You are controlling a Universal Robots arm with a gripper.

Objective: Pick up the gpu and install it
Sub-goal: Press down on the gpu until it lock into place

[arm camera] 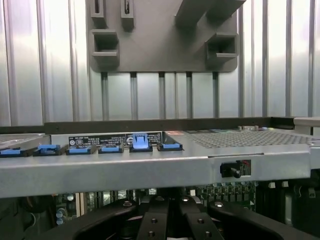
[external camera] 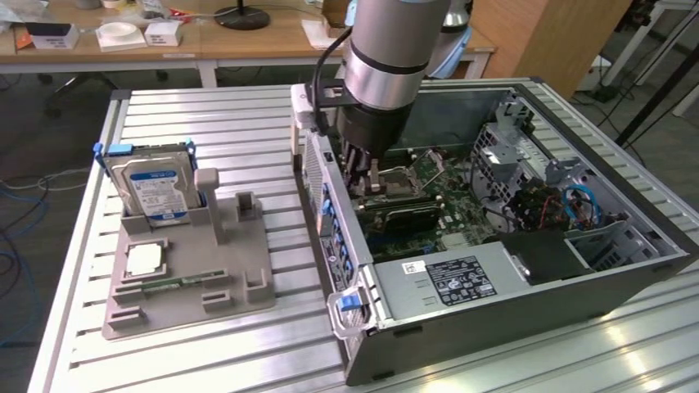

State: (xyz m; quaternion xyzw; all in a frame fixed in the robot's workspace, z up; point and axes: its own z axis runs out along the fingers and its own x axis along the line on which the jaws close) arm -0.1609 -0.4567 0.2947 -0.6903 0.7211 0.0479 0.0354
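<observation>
Arm is down inside the open grey metal computer case (external camera: 492, 270), the claw (external camera: 372, 176) low over the green motherboard (external camera: 459, 209) near the case's rear wall. Cannot tell whether the claw is apart, together or clamped on anything; its black linkage (arm camera: 165, 220) shows in the wrist view but not the tips. The gpu can't be picked out with any certainty: a dark flat piece (external camera: 402, 217) lies just below the claw and may be the card at its slot, but that is a guess. So the task looks to be at the install stage, seating unconfirmed. The grey plastic parts holder (external camera: 186, 278) on the ribbed aluminium table (external camera: 251, 131) carries a silver hard drive with blue-white label (external camera: 155, 188) standing upright, a square silver chip (external camera: 144, 260) and a narrow green memory stick (external camera: 180, 282); its other slots are vacant.
</observation>
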